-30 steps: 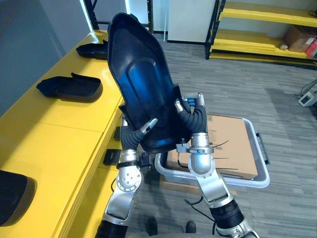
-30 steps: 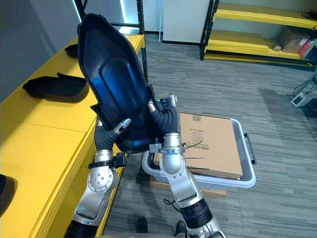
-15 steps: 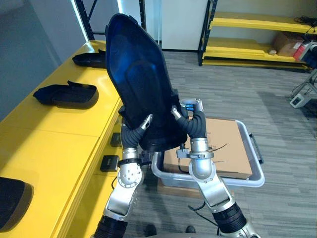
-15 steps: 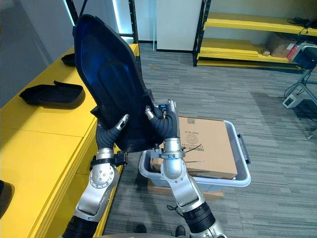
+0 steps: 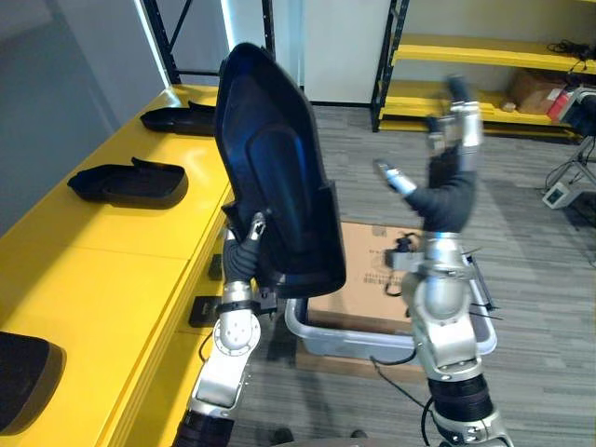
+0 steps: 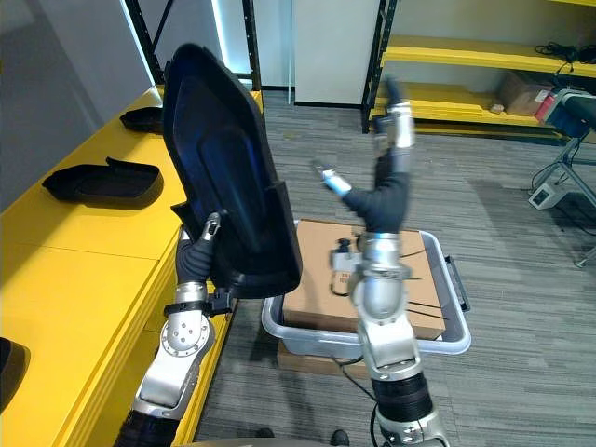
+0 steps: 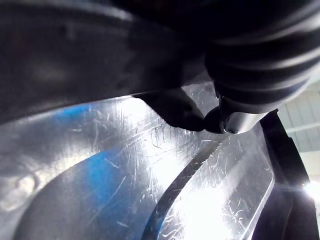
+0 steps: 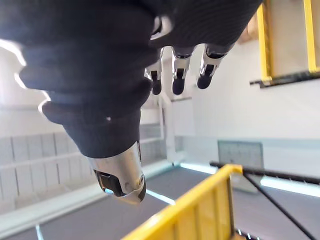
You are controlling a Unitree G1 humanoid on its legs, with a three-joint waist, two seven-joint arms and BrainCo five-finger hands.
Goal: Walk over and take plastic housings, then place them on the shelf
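A large dark plastic housing (image 5: 275, 200) stands upright and tilted in front of me, its glossy inner face (image 7: 150, 175) lit blue. My left hand (image 5: 247, 256) grips its lower edge from behind, fingers curled round it and the thumb (image 7: 227, 119) pressed on the inner face. My right hand (image 5: 445, 186) is raised to the right of the housing, apart from it. Its fingers (image 8: 180, 75) are straight and hold nothing.
A long yellow bench (image 5: 102, 251) runs along my left with more dark housings (image 5: 130, 177) (image 5: 182, 119) (image 5: 23, 372) on it. A grey bin (image 5: 326, 335) holding a cardboard box (image 5: 372, 275) sits on the floor ahead. Yellow shelving (image 5: 484, 56) stands at the back.
My right hand has let go of the housing and swung up and to the right, fingers straightening. The housing now rests in my left hand alone.
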